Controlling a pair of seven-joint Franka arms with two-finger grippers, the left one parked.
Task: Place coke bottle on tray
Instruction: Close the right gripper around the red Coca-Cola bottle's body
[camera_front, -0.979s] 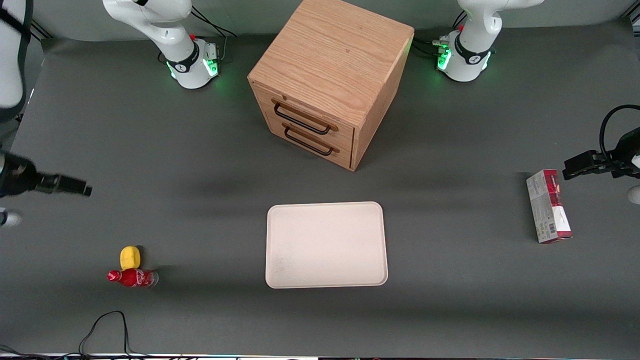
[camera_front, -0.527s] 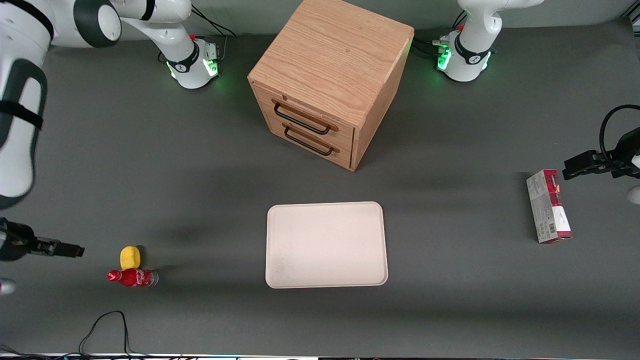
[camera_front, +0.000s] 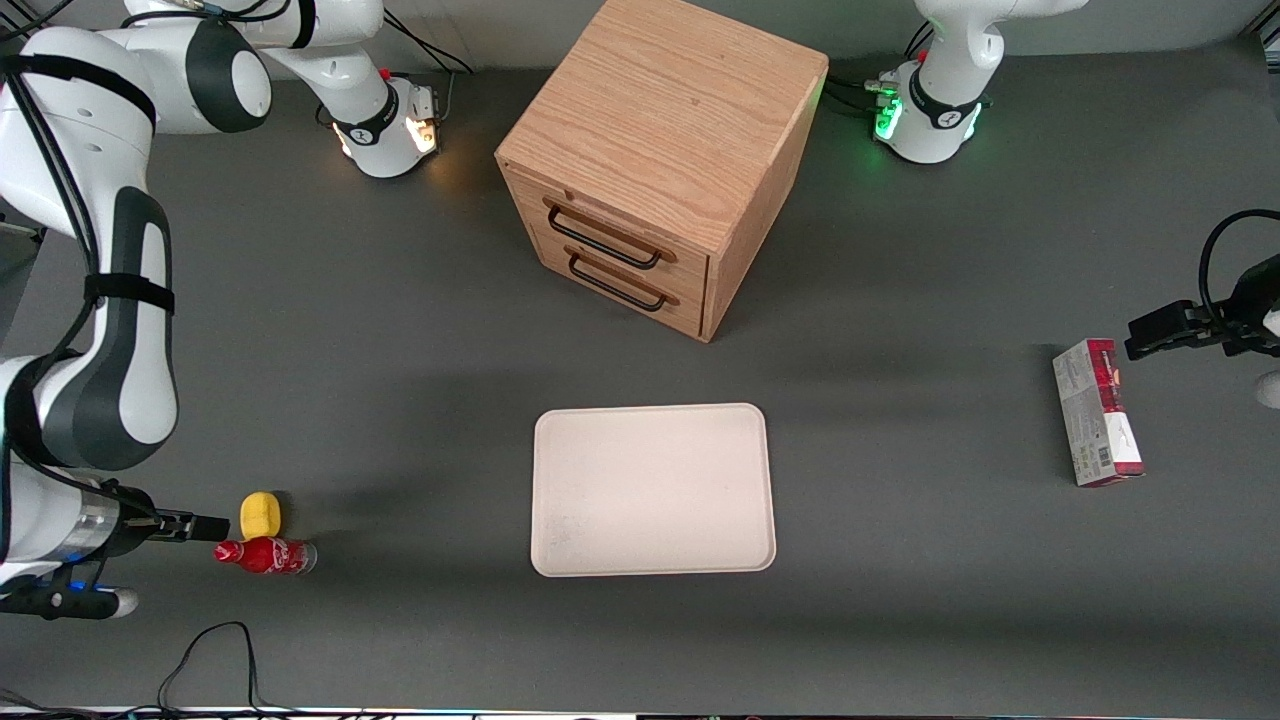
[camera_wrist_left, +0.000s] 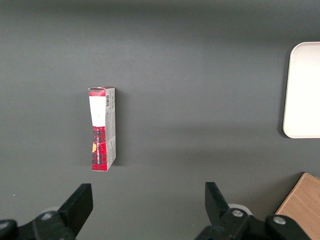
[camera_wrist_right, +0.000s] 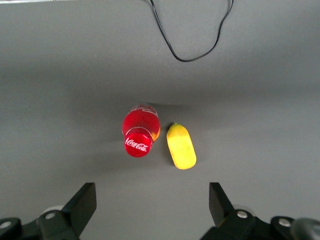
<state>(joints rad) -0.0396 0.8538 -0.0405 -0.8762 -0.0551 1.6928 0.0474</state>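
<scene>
One red coke bottle (camera_wrist_right: 141, 131) (on its side, white-lettered cap) below spread tool (camera_wrist_right: 152, 207)

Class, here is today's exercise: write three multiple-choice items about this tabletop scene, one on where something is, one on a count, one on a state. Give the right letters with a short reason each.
1. What lies right beside the coke bottle?
A. a yellow lemon
B. a red-and-grey carton
C. a wooden cabinet

2. How many drawer handles show on the cabinet's front?
A. one
B. two
C. four

3. What state is the gripper in?
A. shut on the bottle
B. open above the bottle
C. open over the tray

Answers: 1 A, the lemon sits next to the bottle, the carton lies toward the parked arm's end. 2 B, two dark handles show. 3 B, the wrist view shows spread fingers with the bottle between and below them.
</scene>
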